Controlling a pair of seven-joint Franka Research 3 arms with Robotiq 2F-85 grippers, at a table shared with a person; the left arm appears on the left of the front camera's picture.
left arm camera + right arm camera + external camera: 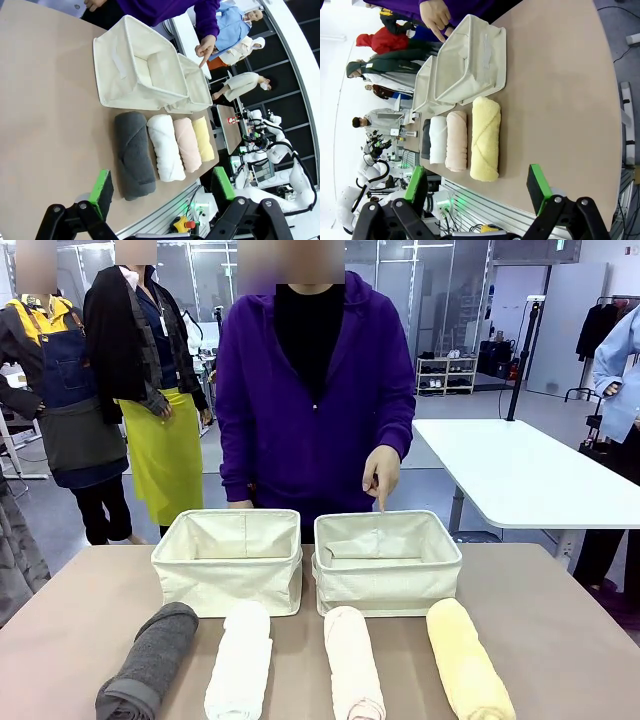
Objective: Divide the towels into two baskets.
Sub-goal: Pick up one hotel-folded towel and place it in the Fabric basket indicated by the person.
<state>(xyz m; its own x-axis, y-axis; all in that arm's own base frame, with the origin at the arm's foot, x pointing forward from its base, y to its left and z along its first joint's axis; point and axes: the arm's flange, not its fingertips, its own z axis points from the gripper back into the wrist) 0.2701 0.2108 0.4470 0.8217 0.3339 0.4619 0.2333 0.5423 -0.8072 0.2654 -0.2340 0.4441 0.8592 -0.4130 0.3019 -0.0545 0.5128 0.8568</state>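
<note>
Four rolled towels lie in a row on the near part of the beige table (70, 620), each with its length running from the robot toward the person. From the robot's left they are the dark grey towel (150, 660), the white towel (241, 660), the pale pink towel (353, 665) and the pale yellow towel (467, 660). The grey roll slants so that its near end swings out to the left, and the yellow one slants the other way; the two middle rolls lie nearly straight. Just behind the row stand two cream fabric bins side by side, almost touching each other. The left basket (225, 585) sits behind the grey and white rolls, and the right basket (385, 585) behind the pink and yellow ones. The far ends of the white and pink rolls come right up to the baskets' front walls; whether they touch cannot be told. Across the table stands a person in a purple top, whose hand (381, 475) points its index finger straight down at the far rim of the right basket. In the left wrist view the left gripper (161, 185) hangs above the table's near edge with its green pads spread wide and nothing between them. In the right wrist view the right gripper (476, 184) is likewise released, its fingers far apart and holding nothing, with the yellow roll the closest to it.
</note>
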